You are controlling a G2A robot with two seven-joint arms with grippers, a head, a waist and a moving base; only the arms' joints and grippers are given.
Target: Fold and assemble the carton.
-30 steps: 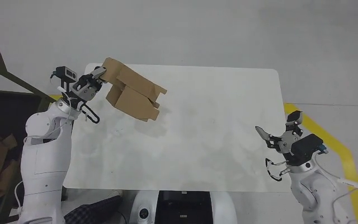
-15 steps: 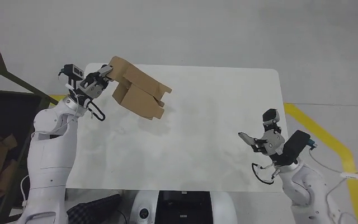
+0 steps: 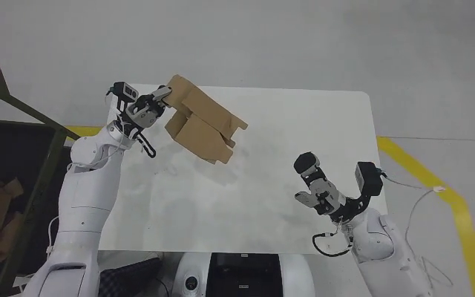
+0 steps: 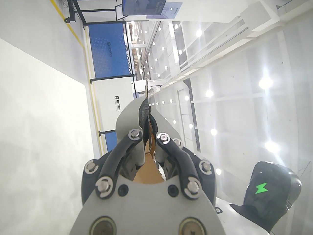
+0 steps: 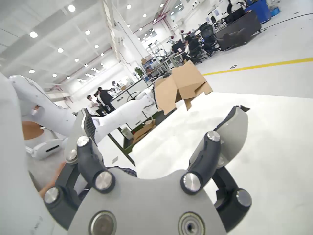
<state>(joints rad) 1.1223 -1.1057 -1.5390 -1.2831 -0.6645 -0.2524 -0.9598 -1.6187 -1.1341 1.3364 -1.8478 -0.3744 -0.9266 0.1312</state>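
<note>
Above the far left corner of the white table [image 3: 297, 148] hangs the carton [image 3: 204, 122], seen merely as a thin edge in the left wrist view. The left gripper [image 3: 159, 100] pinches one of its panels, and the right gripper [image 3: 310, 182] is spread wide. Since a second ago the carton has drifted rightward and the right gripper has swung inward over the table.

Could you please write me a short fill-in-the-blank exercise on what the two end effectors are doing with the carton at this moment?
1. The left end effector is ____ on one edge of the brown carton.
2. The right end effector has its fingers ____ and holds nothing.
3. Of the two arms, only the ____ one touches the carton.

Missing words: shut; open; left.
</note>
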